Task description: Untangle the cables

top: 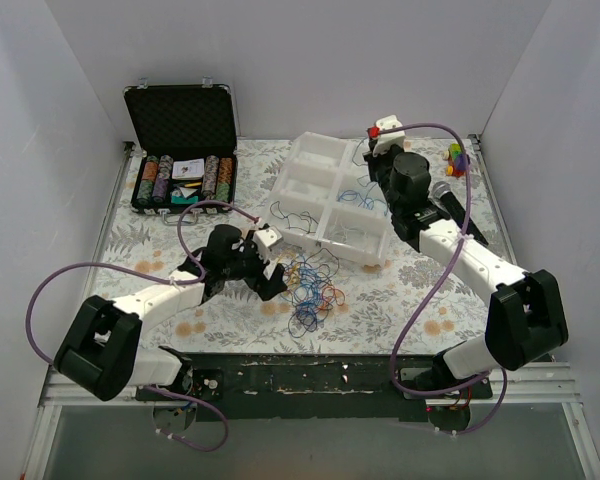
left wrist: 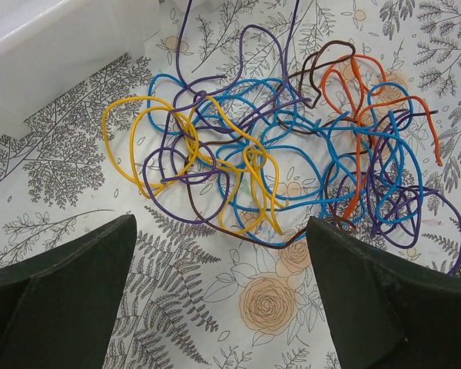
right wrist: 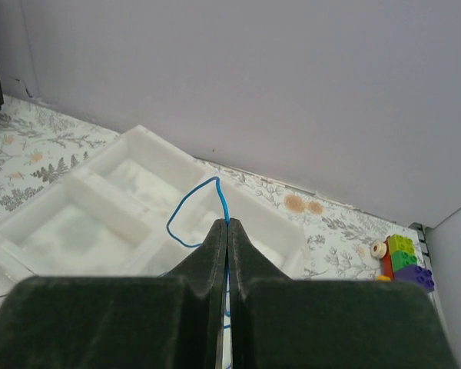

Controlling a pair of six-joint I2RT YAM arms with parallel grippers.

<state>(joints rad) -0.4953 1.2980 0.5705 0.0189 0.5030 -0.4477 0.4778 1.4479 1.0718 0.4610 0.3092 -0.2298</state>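
Blue, yellow, orange, purple and brown cables [left wrist: 284, 161] lie in one loose heap on the flowered bench [left wrist: 269, 307], near the white tray [top: 310, 150]. The left end effector [left wrist: 219, 231] hangs at the near edge of this heap with its jaws wide apart and has hold of nothing. Its two dark fingers [left wrist: 69, 284] stand one at each side of the lower loops. The right end effector [right wrist: 227, 224] is over the tray with its jaws pressed together. A single blue cable [right wrist: 190, 201] is pinched between the tips and makes a small arch above them.

I judge these cables to be very light, thin and soft, so they will bend at any touch and will not keep a shape. They look smooth, so a thin one may slip out from the flat fingers if the grip is not exactly on it. Because the loops cross each other many times, pulling one can drag the whole heap with it. A good place to take hold seems to be the yellow loop [left wrist: 138, 142] at the left side of the heap, which stands out free from the others. The orange end [left wrist: 432, 142] at the right side is another. I think the pull should be slow, outward from the heap and low over the bench
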